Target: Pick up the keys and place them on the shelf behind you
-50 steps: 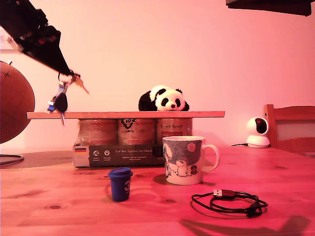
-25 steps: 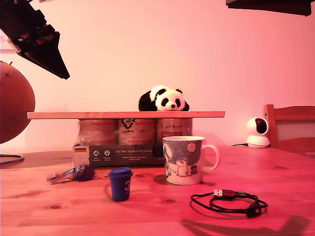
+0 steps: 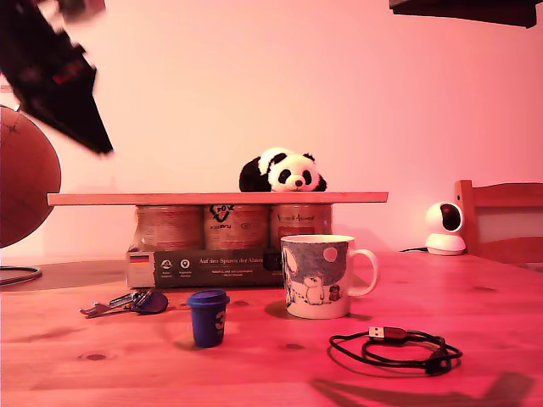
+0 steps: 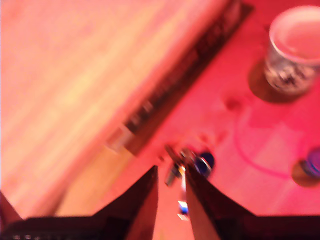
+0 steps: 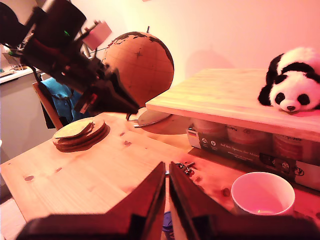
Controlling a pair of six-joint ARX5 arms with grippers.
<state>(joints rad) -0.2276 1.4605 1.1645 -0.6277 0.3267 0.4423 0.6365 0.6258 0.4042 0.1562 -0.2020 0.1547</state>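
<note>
My first gripper (image 4: 170,187) hung high near the exterior view's upper left corner (image 3: 64,80), motion-blurred, jaws nearly together with only a narrow slot between them and nothing gripped. Its wrist view looked straight down between the jaws at the keys (image 4: 187,162) lying on the tabletop (image 4: 240,150). My second gripper (image 5: 166,192) was high over the table, jaws almost closed, a thin gap, empty; in the exterior view only a dark edge at the top right could be it, cannot tell.

The keys (image 3: 127,302) lay flat on the tabletop (image 3: 271,365), dark fob toward the blue cup (image 3: 207,317), in front of the package's end on the exterior view's left. They were not on the shelf (image 3: 216,197). Keys also seen small past the second gripper's tips (image 5: 185,167).

The shelf, a light plank, rested on a pack of cans (image 3: 208,242) and carried a plush panda (image 3: 280,171) near its middle. The mug (image 3: 322,275) stood in front of the pack toward the exterior view's right, blue cup just beside it on the exterior view's left, apart. A coiled USB cable (image 3: 399,348) lay in front of the mug, nearer the camera. A globe (image 3: 25,174) sat at the exterior view's left edge, a small white camera (image 3: 445,227) and a wooden chair back (image 3: 501,220) at the exterior view's right. Second wrist view also showed stacked round coasters (image 5: 80,134) beside the globe (image 5: 137,67).
</note>
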